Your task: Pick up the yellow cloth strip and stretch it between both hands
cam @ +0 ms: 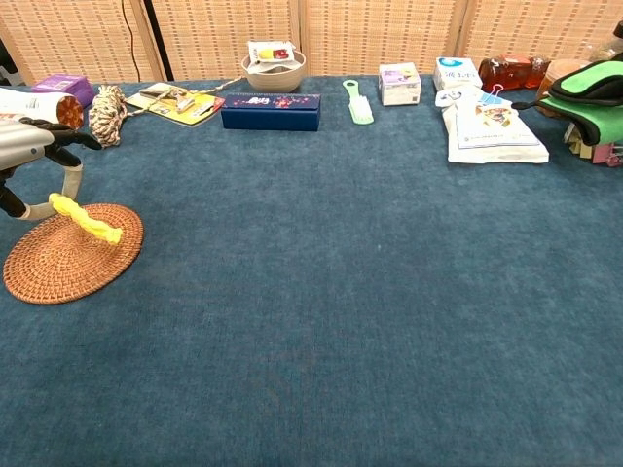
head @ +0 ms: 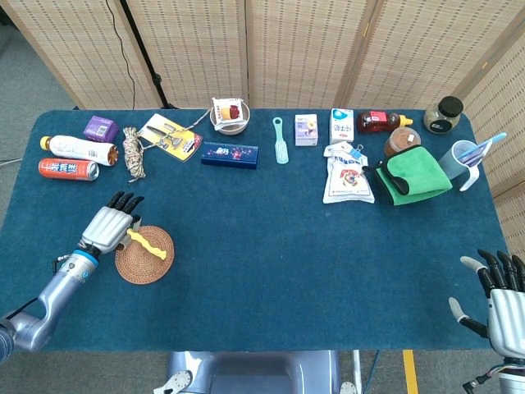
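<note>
Pinching one end of the yellow cloth strip (head: pixel 146 244), the left hand (head: pixel 108 226) sits at lower left, the twisted strip slanting over the round woven mat (head: pixel 139 264). At lower right, the right hand (head: pixel 497 297) hangs empty with fingers spread.

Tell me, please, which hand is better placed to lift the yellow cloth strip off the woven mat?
Left. The left hand is already at one end of the yellow cloth strip on the woven mat; the right hand sits far across the table.
</note>
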Available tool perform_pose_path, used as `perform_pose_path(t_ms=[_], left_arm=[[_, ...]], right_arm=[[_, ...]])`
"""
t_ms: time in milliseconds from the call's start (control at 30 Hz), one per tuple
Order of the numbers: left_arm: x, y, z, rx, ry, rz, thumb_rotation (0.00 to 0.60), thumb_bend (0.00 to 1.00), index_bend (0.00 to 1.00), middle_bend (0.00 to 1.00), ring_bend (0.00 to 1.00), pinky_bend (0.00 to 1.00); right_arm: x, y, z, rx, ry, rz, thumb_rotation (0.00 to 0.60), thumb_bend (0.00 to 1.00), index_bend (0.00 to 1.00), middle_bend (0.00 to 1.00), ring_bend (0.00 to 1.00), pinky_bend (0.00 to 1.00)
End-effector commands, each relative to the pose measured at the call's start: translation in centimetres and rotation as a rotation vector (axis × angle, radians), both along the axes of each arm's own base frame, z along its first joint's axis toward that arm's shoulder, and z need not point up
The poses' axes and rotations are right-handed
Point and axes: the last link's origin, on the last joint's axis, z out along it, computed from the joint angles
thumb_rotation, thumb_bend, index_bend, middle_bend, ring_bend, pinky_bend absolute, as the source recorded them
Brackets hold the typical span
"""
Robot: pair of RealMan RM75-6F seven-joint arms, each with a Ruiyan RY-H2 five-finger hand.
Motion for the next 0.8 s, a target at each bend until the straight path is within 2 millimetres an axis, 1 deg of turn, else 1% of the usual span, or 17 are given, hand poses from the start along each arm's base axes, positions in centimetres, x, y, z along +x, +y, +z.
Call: perform_pose_path(t_ms=[33, 300, 400, 467, 533, 567, 733, 800], left_arm=[[1.1, 0.1, 0.9, 0.004, -0.039, 0.002, 0.600, 0.58, 0.67, 0.12, 0.01, 0.00], [4.1, 0.0, 3.2, 0.023, -0.065, -0.064, 0.600, 0.59, 0.69, 0.13, 0.01, 0.00], [5.4, -0.1, 4.0, 0.026, -0.045, -0.116, 0.600, 0.59, 0.69, 0.13, 0.02, 0.00], [6.6, -0.3, 4.4, 0.018, -0.028, -0.161, 0.600, 0.59, 0.70, 0.13, 0.02, 0.00], [7.3, -0.4, 4.7, 0.021, -0.018, -0.187, 0.600, 0.59, 0.70, 0.13, 0.02, 0.00], [8.2, -0.4, 5.0, 0.029, -0.005, -0.225, 0.600, 0.59, 0.70, 0.13, 0.02, 0.00], [10.5, -0.3, 6.0, 0.045, 0.020, -0.303, 0.600, 0.59, 0.70, 0.14, 0.02, 0.00], [11.7, -0.5, 6.5, 0.057, 0.045, -0.362, 0.600, 0.59, 0.70, 0.14, 0.02, 0.00]], right_arm=[[0.1, -0.1, -0.2, 0.013, -0.009, 0.007, 0.600, 0.31, 0.23, 0.14, 0.07, 0.00], [1.0, -0.9, -0.7, 0.055, -0.052, 0.049, 0.600, 0.31, 0.24, 0.14, 0.08, 0.00], [1.7, -1.4, -1.2, 0.089, -0.091, 0.080, 0.600, 0.31, 0.25, 0.15, 0.09, 0.00], [2.3, -1.9, -1.7, 0.119, -0.109, 0.104, 0.600, 0.31, 0.25, 0.16, 0.10, 0.00], [2.6, -2.1, -1.9, 0.132, -0.115, 0.116, 0.600, 0.31, 0.25, 0.16, 0.11, 0.01], [3.1, -2.4, -2.2, 0.149, -0.127, 0.134, 0.600, 0.31, 0.26, 0.16, 0.11, 0.01], [4.5, -3.2, -2.9, 0.198, -0.193, 0.173, 0.600, 0.31, 0.27, 0.16, 0.13, 0.05], [5.5, -3.8, -3.5, 0.228, -0.247, 0.197, 0.600, 0.31, 0.27, 0.16, 0.13, 0.06]])
